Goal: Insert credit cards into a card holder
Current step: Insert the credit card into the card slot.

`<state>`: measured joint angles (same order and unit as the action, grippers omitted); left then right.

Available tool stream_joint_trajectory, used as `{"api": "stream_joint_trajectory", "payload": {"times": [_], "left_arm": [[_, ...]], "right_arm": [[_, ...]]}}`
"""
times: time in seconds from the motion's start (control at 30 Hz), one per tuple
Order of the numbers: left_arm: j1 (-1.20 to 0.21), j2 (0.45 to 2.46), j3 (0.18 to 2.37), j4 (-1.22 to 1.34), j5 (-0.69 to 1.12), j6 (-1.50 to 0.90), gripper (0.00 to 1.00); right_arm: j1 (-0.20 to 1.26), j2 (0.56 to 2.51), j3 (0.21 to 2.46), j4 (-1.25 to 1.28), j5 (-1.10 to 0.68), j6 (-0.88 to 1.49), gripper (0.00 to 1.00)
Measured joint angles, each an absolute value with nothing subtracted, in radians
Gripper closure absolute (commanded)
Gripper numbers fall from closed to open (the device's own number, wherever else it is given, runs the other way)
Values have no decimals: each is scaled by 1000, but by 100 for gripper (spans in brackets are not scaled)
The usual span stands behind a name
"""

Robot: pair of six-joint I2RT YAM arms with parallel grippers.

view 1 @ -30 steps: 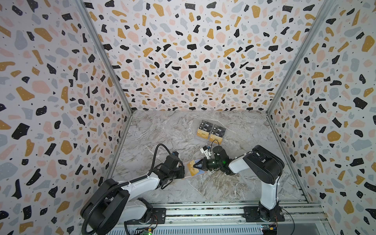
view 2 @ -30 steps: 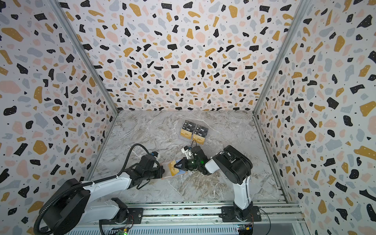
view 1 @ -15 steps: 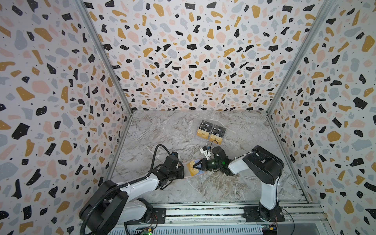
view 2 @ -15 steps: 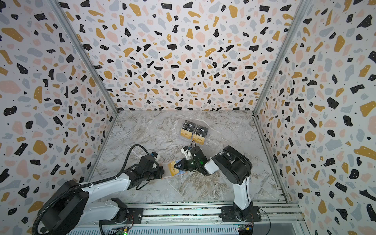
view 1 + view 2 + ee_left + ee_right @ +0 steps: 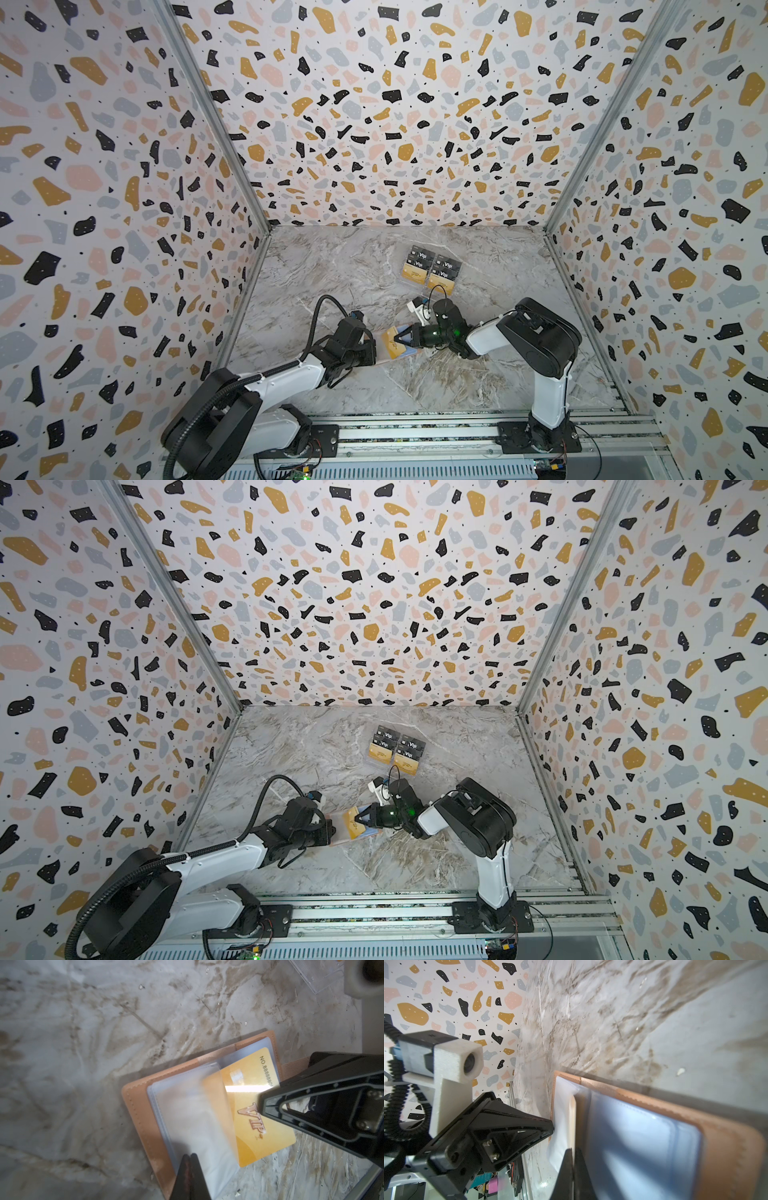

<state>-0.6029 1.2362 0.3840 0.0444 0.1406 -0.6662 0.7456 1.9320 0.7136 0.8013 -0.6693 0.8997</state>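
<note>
Two pinches share this job. My left gripper [image 5: 189, 1165] is pressed together on the loose edge of a clear sleeve [image 5: 193, 1122]. It lifts that leaf off the stack so the pocket gapes toward my other arm; left alone, the floppy plastic would lie flat and give a card nothing to enter.

My right gripper [image 5: 573, 1154] is clamped on the trailing edge of the gold VIP card [image 5: 249, 1138] (the right wrist view shows it edge-on between my fingers), which leaves the leading end free to slide. The card sits at a slant. Its leading part is covered by the hazy plastic and the rest sticks out past the edge of the peach leather card holder [image 5: 141, 1109]. Whether it is truly inside a pocket or only beneath the lifted leaf, I cannot tell.

The holder lies open and flat on the marble table [image 5: 72, 1043], between my two arms in both top views. I judge the insertion partway done. The slant wants squaring before the next push, or a corner may catch a seam.

Farther back, well apart from us, the clear plastic stand [image 5: 318, 980] carries black Vip cards [image 5: 423, 255] and more gold cards [image 5: 414, 272], which wait their turn.
</note>
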Motion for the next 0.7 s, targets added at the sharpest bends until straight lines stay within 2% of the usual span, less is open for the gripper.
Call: {"api": "stream_joint_trajectory", "payload": {"times": [0.7], "left_arm": [[-602, 1237, 384, 41, 141, -667, 100]], "right_arm": [[737, 1933, 706, 833, -667, 887, 100]]}}
